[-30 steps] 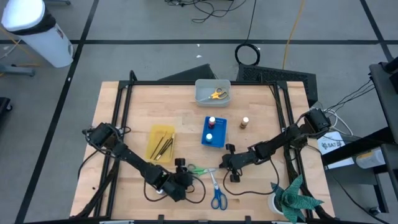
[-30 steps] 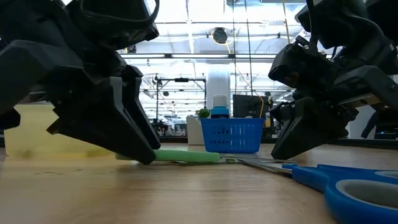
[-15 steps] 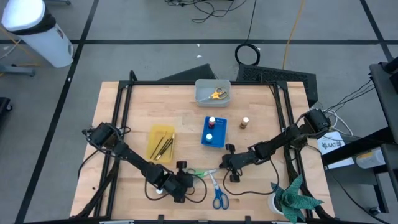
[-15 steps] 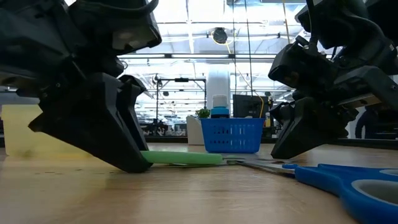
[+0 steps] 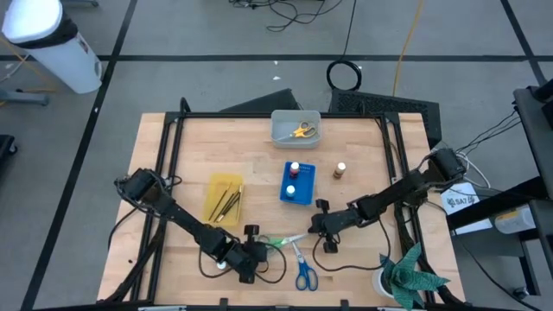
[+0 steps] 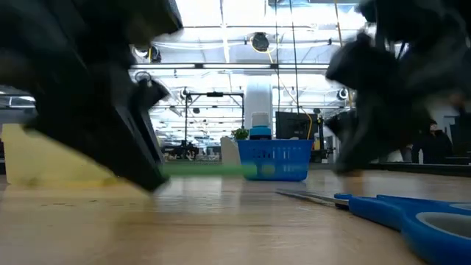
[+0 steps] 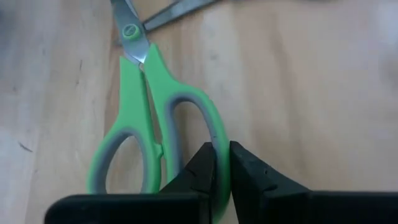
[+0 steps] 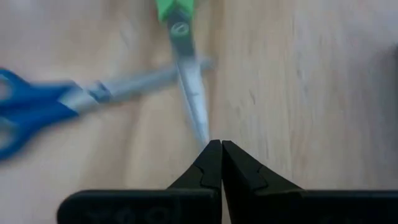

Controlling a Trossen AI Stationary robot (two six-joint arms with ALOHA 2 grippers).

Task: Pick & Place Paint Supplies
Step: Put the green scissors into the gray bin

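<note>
From above, the left gripper (image 5: pixel 256 256) sits low near the front edge of the worktop (image 5: pixel 363 164), right at the handles of the green scissors (image 5: pixel 278 241). Blue scissors (image 5: pixel 301 269) lie just beside them, and the right gripper (image 5: pixel 321 231) is close by on the other side. Yellow scissors (image 5: pixel 301 130) are back in the grey bin (image 5: pixel 278 131).

At table height the green handle (image 6: pixel 213 170) pokes out from the dark arm on the left.

Left wrist cam: jaws clamped on one loop of the green scissors (image 7: pixel 158 124).

Right wrist cam: jaws pressed together on nothing, with the green pair's blade tip (image 8: pixel 194 106) just in front, crossing the blue pair (image 8: pixel 37 112).
</note>
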